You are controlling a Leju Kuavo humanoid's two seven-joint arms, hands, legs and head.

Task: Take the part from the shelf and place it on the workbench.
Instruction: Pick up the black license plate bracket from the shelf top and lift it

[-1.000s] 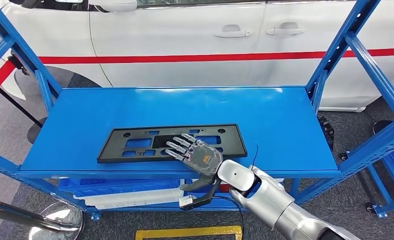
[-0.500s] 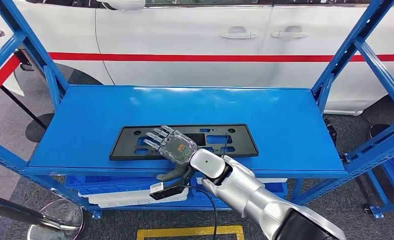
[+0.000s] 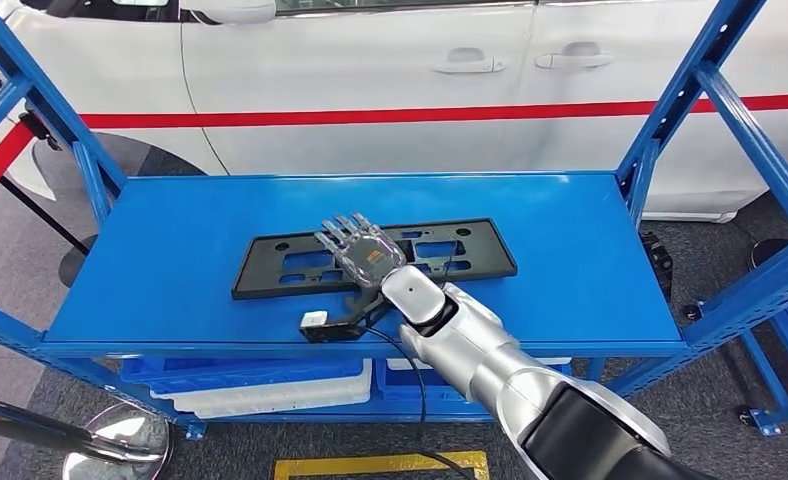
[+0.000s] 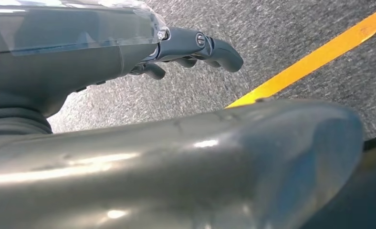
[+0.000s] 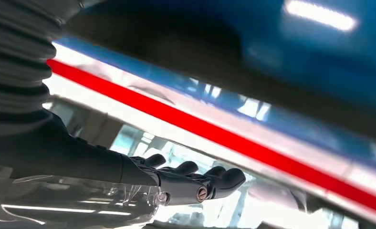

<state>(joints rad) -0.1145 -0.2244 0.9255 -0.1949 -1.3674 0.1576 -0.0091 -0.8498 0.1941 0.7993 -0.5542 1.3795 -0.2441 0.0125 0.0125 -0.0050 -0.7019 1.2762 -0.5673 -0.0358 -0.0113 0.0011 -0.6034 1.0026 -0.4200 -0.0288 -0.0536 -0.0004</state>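
— Left hand (image 4: 195,47) first: we see it at our side, above grey carpet (image 4: 281,28) with a yellow floor line (image 4: 315,57) running by. Its fingers are open and extended and we have nothing in it.

— Agreed. And moving across to the shelf (image 3: 170,260)?

— On the blue shelf top lies the part (image 3: 280,265), a flat black plate with rectangular cutouts, set slightly askew with its right end farther back. It sits toward the front half of the shelf.

— Our right hand (image 3: 362,252)?

— It lies over the middle of the part, fingers straight and spread, pointing away from us toward the white car (image 3: 370,80) with the red stripe. We cannot tell whether the thumb is hooked under the plate's front edge, so we cannot say it has a hold.

— Anything else?

— A small white-tipped black cable connector (image 3: 320,325) hangs by the wrist, at the shelf's front edge.
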